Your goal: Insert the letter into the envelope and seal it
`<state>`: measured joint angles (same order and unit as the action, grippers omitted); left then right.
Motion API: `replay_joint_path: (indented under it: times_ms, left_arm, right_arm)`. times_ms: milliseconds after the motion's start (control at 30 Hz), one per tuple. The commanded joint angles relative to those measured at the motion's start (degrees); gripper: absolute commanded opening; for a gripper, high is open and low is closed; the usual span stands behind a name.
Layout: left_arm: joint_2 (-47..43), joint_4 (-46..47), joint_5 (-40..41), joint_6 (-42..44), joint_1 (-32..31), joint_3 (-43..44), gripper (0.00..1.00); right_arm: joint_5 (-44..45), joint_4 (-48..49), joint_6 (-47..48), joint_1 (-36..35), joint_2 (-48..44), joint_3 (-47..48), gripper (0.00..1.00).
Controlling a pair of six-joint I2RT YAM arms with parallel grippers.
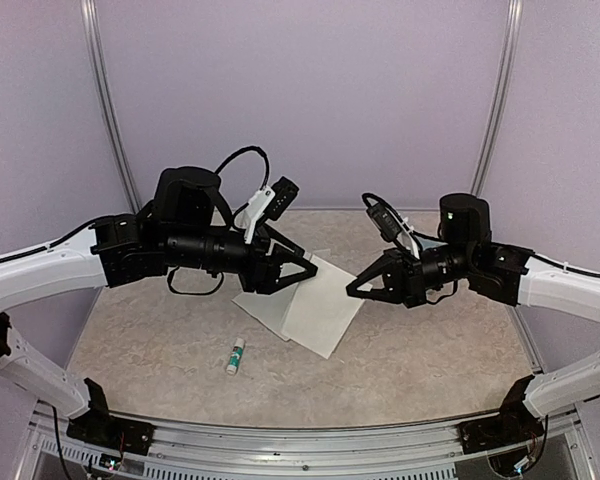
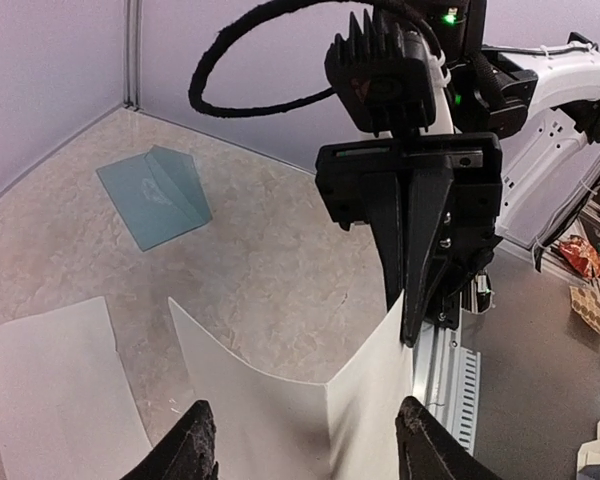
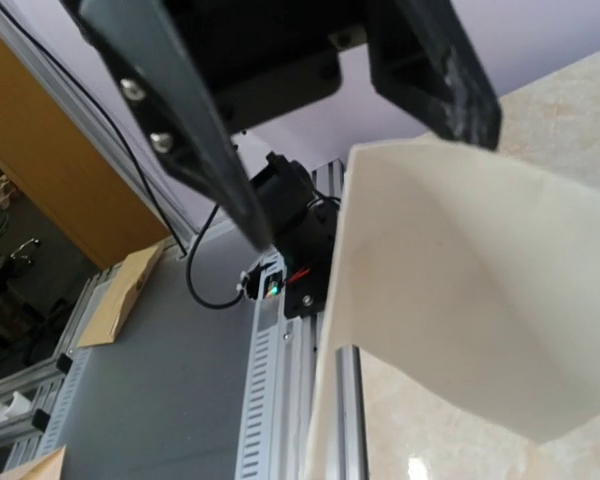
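The letter (image 1: pixel 325 305) is a pale off-white sheet, bent up along a crease in the left wrist view (image 2: pixel 280 420). My right gripper (image 1: pixel 352 290) is shut on its raised right edge, seen edge-on in the left wrist view (image 2: pixel 410 335). My left gripper (image 2: pixel 305 408) is open wide, with the letter standing between its fingers untouched. The right wrist view shows the letter (image 3: pixel 460 280) close up; the right gripper's own fingers do not show there. The teal envelope (image 2: pixel 155 195) lies flat on the table with its flap open, apart from both grippers. It is mostly hidden in the top view.
A second pale sheet (image 2: pixel 50 400) lies flat to the left of the letter and also shows in the top view (image 1: pixel 260 305). A white-and-green glue stick (image 1: pixel 236 355) lies nearer the front. Walls close the back and sides.
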<state>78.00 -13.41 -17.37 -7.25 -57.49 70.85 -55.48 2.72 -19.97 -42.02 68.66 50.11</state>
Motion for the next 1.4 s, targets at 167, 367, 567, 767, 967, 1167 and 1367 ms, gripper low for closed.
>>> replay_joint_path:
  times_ms: [167,367,567,767,967,1167,1367]
  left_arm:
    - [2.01,-1.35,-5.33,0.86,0.15,0.96,0.44]
    - [2.85,0.05,-8.89,0.04,0.15,0.63,0.18]
    - [2.22,0.26,-8.86,-0.26,0.21,-0.54,0.0]
    - [1.7,-1.38,-8.84,0.23,0.2,-1.07,0.0]
    - [2.07,-2.11,-10.69,0.47,0.04,-0.93,0.0]
    - [2.15,-0.56,-12.86,-0.17,-0.27,-1.28,0.0]
    - [1.64,2.29,-13.27,-1.5,-0.34,-2.36,0.0]
  right_arm:
    - [-2.92,-2.36,2.62,0.15,0.48,2.81,0.0]
    - [-0.75,-5.17,4.35,0.16,1.03,3.96,0.0]
    - [4.69,-7.0,6.02,0.18,0.16,4.12,0.0]
    - [6.62,-7.61,6.66,0.83,-0.95,4.73,0.26]
    - [8.22,-8.2,8.26,0.92,-3.6,5.18,0.77]
    - [7.98,-7.2,7.96,0.95,-1.36,4.88,0.96]
    - [2.16,-1.57,4.87,0.93,0.67,2.95,0.93]
